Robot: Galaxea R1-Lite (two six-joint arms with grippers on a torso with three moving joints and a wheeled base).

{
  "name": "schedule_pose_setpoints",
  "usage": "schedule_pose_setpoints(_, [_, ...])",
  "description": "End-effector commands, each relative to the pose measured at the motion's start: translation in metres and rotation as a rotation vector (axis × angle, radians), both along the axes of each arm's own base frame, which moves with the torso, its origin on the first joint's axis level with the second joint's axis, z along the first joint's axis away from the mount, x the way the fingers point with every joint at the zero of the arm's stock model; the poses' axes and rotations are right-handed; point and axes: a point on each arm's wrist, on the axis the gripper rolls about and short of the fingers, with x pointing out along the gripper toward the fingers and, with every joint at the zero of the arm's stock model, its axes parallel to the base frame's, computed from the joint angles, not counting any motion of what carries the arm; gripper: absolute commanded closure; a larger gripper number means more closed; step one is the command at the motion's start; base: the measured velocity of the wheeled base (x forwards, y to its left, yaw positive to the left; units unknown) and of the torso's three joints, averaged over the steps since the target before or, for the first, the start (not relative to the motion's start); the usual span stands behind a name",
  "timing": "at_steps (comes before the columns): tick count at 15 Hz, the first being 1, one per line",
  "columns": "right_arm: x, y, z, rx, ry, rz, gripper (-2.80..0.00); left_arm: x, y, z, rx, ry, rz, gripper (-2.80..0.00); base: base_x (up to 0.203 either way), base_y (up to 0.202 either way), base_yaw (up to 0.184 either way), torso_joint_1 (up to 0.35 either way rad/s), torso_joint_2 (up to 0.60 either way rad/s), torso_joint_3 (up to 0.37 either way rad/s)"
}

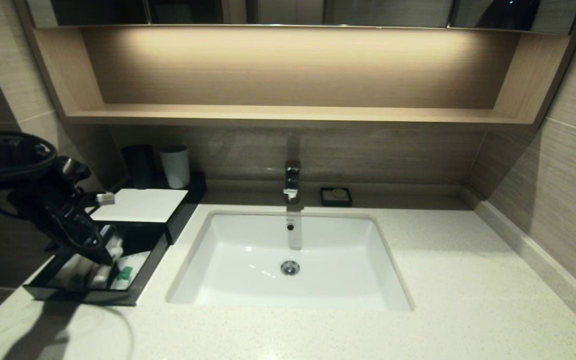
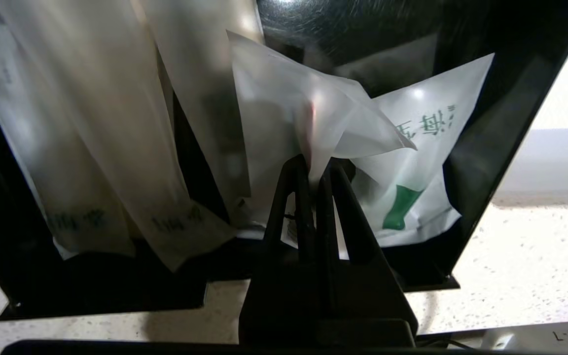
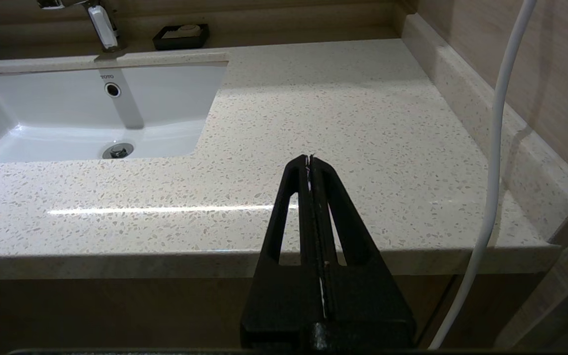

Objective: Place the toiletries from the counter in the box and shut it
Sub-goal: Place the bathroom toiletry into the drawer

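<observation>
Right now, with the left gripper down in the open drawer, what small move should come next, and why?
Probably open the left gripper: it pinches a clear packet already over the box drawer, beside the green-marked sachet. Right gripper idles shut.

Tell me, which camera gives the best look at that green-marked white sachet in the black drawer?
The left wrist view: the green-marked white sachet lies right of centre inside the black box drawer, beside the left pincer gripping a clear wrapper. The head view shows only a green speck. The right wrist view misses it.
</observation>
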Motion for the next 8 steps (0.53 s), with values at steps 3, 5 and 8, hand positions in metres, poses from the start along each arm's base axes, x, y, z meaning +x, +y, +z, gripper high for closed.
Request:
schedule_pose_setpoints(3, [0.0001, 0.0000, 0.0001, 0.000, 0.001, 0.000, 0.00, 0.0044, -0.0005, -0.0146, -0.020, 0.038, -0.009, 0.00, 0.000, 0.000, 0.000, 0.000, 0.00, 0.000])
schedule_pose_setpoints(5, [0.0001, 0.0000, 0.0001, 0.000, 0.001, 0.000, 0.00, 0.0027, -0.0012, -0.0140, -0.031, 0.035, -0.028, 0.00, 0.000, 0.000, 0.000, 0.000, 0.00, 0.000])
schedule_pose_setpoints(8, [0.0001, 0.0000, 0.0001, 0.000, 0.001, 0.000, 0.00, 0.0004, -0.0071, -0.0050, -0.027, 0.017, -0.055, -2.80, 0.000, 0.000, 0.000, 0.000, 0.00, 0.000])
